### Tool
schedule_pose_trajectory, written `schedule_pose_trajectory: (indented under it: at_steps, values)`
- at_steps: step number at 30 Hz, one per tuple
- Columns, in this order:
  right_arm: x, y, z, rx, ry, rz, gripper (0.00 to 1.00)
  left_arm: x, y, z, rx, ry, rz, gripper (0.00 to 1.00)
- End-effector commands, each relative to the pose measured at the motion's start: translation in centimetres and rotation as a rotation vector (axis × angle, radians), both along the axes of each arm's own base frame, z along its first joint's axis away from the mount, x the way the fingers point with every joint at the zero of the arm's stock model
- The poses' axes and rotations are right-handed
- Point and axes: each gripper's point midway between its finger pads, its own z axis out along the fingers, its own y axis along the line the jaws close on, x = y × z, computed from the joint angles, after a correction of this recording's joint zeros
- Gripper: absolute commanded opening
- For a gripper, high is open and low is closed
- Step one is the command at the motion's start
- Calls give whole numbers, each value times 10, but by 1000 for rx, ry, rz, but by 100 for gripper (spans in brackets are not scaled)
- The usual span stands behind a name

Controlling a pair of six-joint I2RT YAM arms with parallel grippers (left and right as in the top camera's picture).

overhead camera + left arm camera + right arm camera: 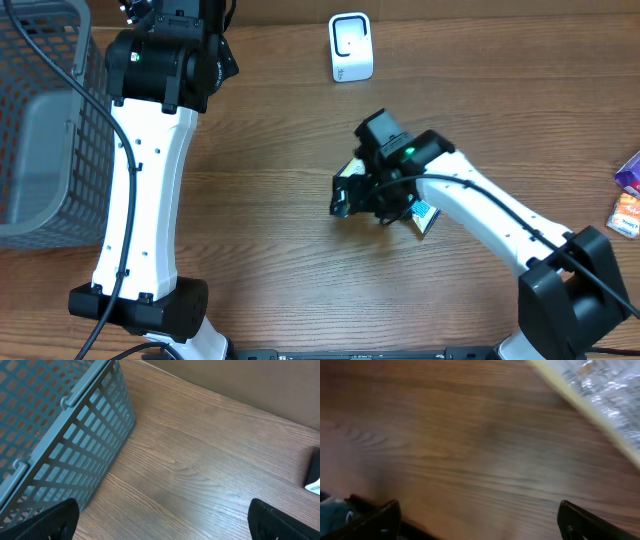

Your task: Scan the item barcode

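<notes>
Packet [427, 214] is lying flat on the counter [270, 200] around the middle, mostly hidden under your right arm [490, 205] from overhead; only two opposite corners stick out, one on each side of the gripper; the right wrist view is blurry, but you can see a silvery edge of it up in the top right corner, off to the side of the fingertips [375, 519] rather than between them; so your right jaws are spread wide with nothing in them, just bare wood below; your left arm [150, 150] is up by the grey basket [40, 120] on the left; left jaws are spread wide too, gripping nothing, over bare counter just beside the basket wall; white scanner [351, 47] stands at the far edge, well apart from the packet; an orange-and-white pack [626, 214] sits at the right edge.
</notes>
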Motion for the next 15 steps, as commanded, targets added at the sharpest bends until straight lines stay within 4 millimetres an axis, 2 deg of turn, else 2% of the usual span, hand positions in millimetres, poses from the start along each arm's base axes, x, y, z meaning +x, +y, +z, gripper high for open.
schedule_pose_trajectory:
  at_steps: [1, 5, 6, 10, 15]
  values:
    - [-17, -4, -23, -32, 47, -19, 100, 3, -1, 0, -1, -11, 11, 100]
    - [-15, -28, -53, -161, -4, -28, 100, 3, -1, 0, -1, -11, 11, 100]
    - [-13, -39, -61, -204, -22, -42, 100, 3, -1, 0, -1, -11, 11, 100]
    - [1, -64, -74, -286, -81, -91, 100, 3, -1, 0, -1, -11, 11, 100]
    - [24, -78, -77, -272, -127, -166, 100, 3, -1, 0, -1, -11, 11, 100]
